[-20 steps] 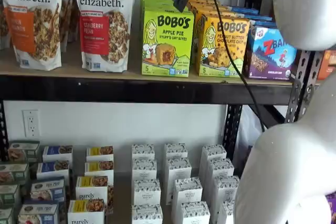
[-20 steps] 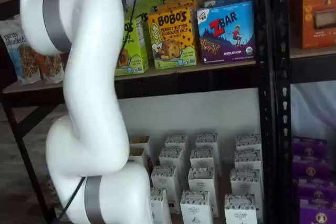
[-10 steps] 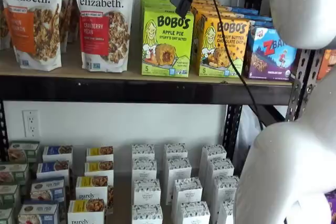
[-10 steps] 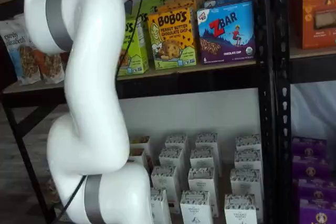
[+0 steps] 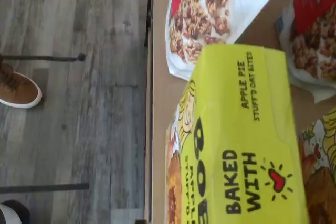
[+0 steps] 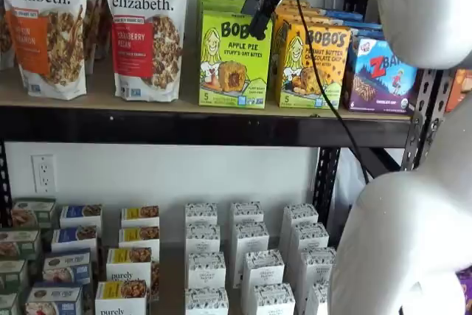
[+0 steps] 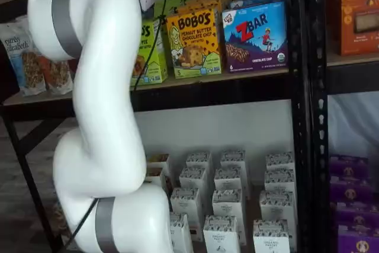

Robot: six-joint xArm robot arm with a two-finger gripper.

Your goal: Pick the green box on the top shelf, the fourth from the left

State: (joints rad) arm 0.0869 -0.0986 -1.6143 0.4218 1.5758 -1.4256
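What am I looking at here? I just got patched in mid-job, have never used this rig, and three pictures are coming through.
The big white shape is a robot arm standing in front of store shelves. Two pictures come from fixed cameras facing the shelves; the third comes from a camera on the arm's wrist, looking down.

In a shelf view, the end effector hangs over the upper right corner of the green box, a Bobo's Apple Pie carton standing on the top shelf. Its fingers show side-on, so no gap can be seen, and it holds nothing.

Beside the carton stand a cranberry pecan granola bag, a yellow Bobo's carton and a ZBar box. White cartons fill the shelf below.

The wrist view shows the same carton's top from close above.
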